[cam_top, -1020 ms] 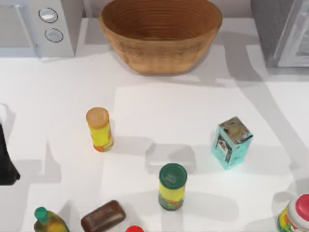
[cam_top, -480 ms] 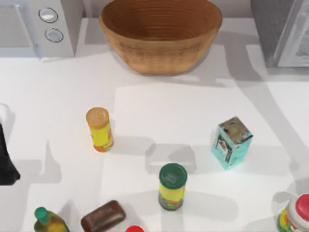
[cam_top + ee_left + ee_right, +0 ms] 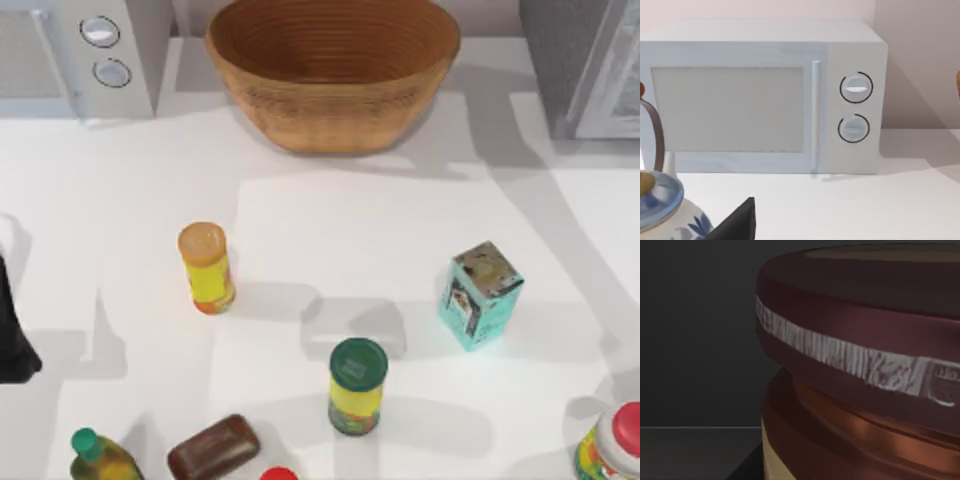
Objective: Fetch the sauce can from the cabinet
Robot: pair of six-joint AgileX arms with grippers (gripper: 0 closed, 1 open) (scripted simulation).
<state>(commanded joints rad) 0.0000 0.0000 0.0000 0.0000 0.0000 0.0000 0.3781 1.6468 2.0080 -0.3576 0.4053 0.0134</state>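
The sauce can (image 3: 860,365) is being seen at very close range in the right wrist view, standing in a dark grey enclosure, with its maroon rim, pale band and cream label visible. Only one fingertip of the right gripper's fingers is being shown, so whether they are apart or together cannot be told. In the top view the cabinet (image 3: 585,65) is being shown at the far right corner with its door panel angled. The left arm (image 3: 12,330) is being kept at the table's left edge; its finger state cannot be told. One microwave (image 3: 765,95), one basket (image 3: 333,70), one teal carton (image 3: 480,295) and two upright yellow containers are being counted. Nothing is being seen to differ from the earlier top frames.
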